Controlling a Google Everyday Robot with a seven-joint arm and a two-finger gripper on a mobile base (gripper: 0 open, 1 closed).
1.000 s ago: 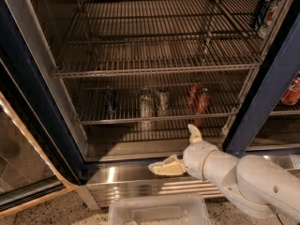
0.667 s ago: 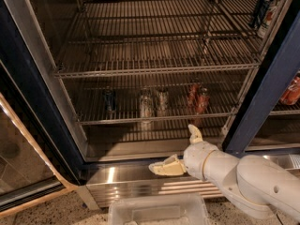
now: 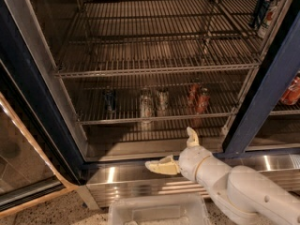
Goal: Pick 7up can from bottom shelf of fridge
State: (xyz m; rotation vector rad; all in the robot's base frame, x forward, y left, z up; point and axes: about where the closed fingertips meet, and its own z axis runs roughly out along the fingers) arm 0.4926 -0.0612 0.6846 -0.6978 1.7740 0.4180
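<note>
While the 7up can (image 3: 162, 101) stands untouched on the bottom shelf (image 3: 117, 121), the tool (image 3: 168, 147) hangs spread and empty low before the fridge (image 3: 255, 107), so reach, grasp and lift remain.

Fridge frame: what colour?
Dark blue, best seen in the camera view on the fridge right-hand post. The gripper is open, low before the base panel.

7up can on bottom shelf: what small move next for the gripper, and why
Probably raise the open white two-finger gripper and reach forward: it sits below the front rail of the steel-grey wire bottom shelf, while the dull grey-green 7up can stands behind it.
</note>
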